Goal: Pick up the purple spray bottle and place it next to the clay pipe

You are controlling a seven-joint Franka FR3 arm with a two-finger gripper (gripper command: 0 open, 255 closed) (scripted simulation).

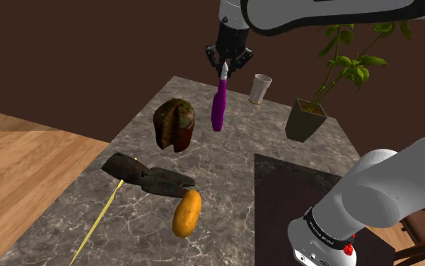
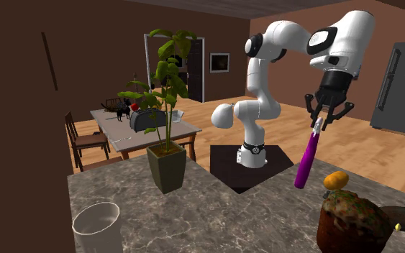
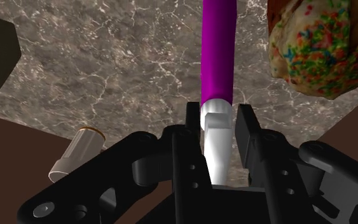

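While the pincer (image 1: 226, 70) is clamped on the white nozzle end of the purple spray bottle (image 1: 218, 107), the bottle hangs nearly upright below it over the grey veined bench (image 1: 233, 168), between the sprinkled cake (image 1: 174, 123) and the white cup (image 1: 260, 88) in the shoulder view.

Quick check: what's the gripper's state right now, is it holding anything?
Gripper: closed on the purple spray bottle, clasping its white top between the fingers.
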